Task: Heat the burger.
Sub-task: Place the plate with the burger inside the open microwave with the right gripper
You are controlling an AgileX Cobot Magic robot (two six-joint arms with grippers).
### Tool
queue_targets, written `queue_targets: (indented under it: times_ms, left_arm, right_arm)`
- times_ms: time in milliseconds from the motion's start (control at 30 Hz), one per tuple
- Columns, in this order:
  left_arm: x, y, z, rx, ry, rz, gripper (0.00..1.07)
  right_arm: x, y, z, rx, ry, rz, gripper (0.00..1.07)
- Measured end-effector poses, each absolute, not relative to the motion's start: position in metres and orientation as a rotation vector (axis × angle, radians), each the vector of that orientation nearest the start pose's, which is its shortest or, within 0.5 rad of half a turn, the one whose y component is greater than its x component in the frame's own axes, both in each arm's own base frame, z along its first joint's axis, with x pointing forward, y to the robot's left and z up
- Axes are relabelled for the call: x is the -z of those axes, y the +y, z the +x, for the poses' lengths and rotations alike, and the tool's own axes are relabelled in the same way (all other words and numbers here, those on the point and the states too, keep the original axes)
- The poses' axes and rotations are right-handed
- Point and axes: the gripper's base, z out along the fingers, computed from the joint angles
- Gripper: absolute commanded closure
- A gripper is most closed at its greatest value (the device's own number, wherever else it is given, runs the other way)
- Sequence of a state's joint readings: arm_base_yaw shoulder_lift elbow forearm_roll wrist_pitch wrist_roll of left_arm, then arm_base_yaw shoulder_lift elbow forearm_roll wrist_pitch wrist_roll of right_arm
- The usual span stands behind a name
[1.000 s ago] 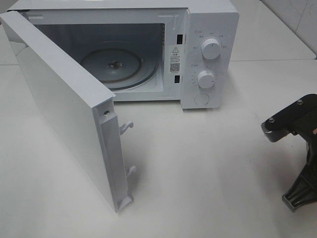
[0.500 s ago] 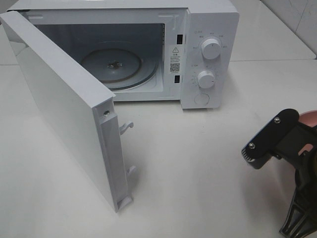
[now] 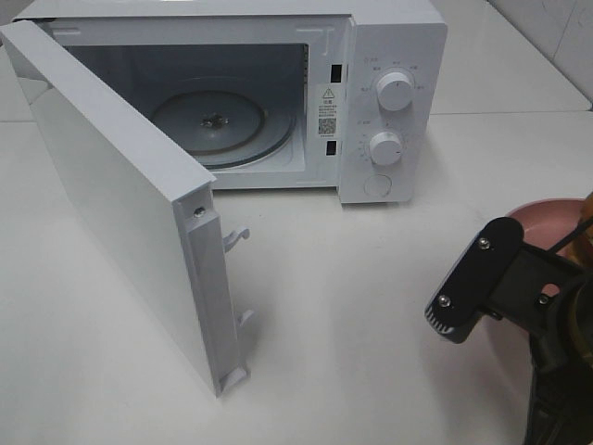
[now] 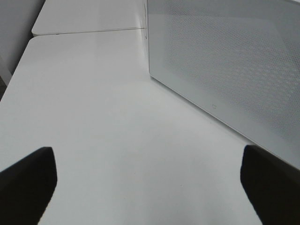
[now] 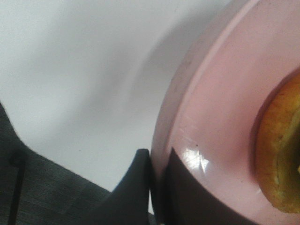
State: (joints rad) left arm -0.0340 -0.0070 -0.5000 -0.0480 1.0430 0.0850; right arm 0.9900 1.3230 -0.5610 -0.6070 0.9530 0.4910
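Observation:
The burger is a golden-brown bun lying on a pink plate. My right gripper is shut on the plate's rim, one dark finger above it and one below. In the exterior high view the right arm is at the lower right, with the plate showing behind it above the table. The white microwave stands at the back with its door swung wide open and its glass turntable bare. My left gripper is open over the table beside the door's outer face.
The open door juts far forward on the left, with its latch hooks pointing right. Two knobs sit on the microwave's control panel. The white table stretches between the door and the right arm.
The right arm has moved left and further into the exterior high view, and the pink plate it carries has come into sight. The microwave and its door have not moved.

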Motion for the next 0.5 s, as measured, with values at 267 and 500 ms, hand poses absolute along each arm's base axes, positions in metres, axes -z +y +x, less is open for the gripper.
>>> queue_targets:
  times_ms: [267,500]
  left_arm:
    - [-0.279,-0.004,-0.005,0.025,2.015,0.122,0.07]
    - [-0.279,-0.004,-0.005,0.025,2.015,0.122,0.07]
  right_arm:
    - [-0.188,0.131,0.139,0.578,2.415,-1.358,1.07]
    - [-0.188,0.140,0.143,0.532,2.230,-1.549,1.07]
